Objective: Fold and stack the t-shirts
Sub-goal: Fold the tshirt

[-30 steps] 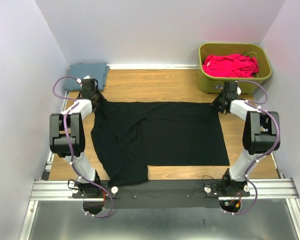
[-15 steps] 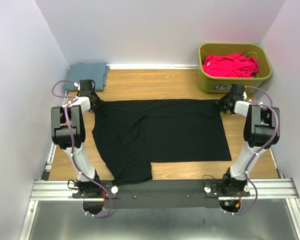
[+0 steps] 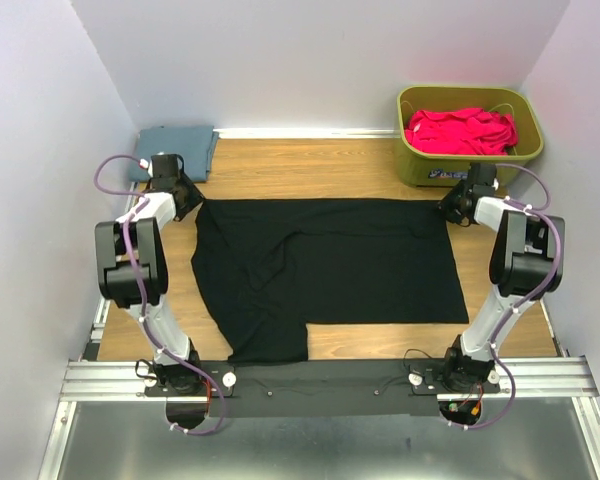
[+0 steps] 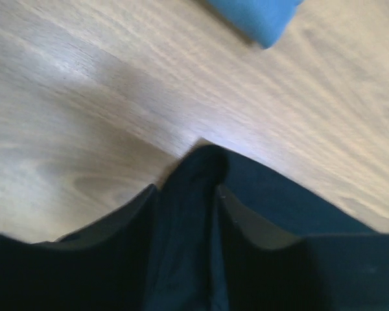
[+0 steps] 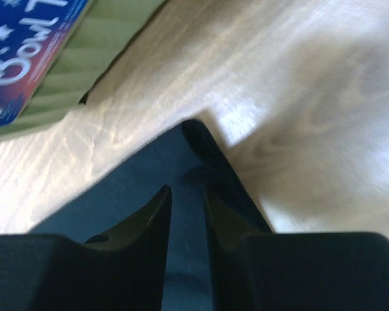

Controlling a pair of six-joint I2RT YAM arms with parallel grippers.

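Observation:
A black t-shirt (image 3: pixel 320 265) lies spread flat on the wooden table, with one sleeve sticking out at the near left. My left gripper (image 3: pixel 187 197) is at its far left corner, opening, with a raised ridge of the cloth (image 4: pixel 188 214) between its fingers. My right gripper (image 3: pixel 452 208) is at the far right corner, its fingers nearly together on the cloth (image 5: pixel 181 155). A folded blue-grey t-shirt (image 3: pixel 175 150) lies at the back left; its corner shows in the left wrist view (image 4: pixel 256 16). Red t-shirts (image 3: pixel 460 130) fill the green basket.
The green basket (image 3: pixel 525 125) stands at the back right, close behind my right gripper; its wall and a blue label (image 5: pixel 26 65) show in the right wrist view. Walls close in on the left, right and back. Bare wood (image 3: pixel 300 170) lies behind the shirt.
Both grippers have moved slightly outward with the shirt's far corners. The far edge is drawn straighter and the shirt has shifted slightly right and back.

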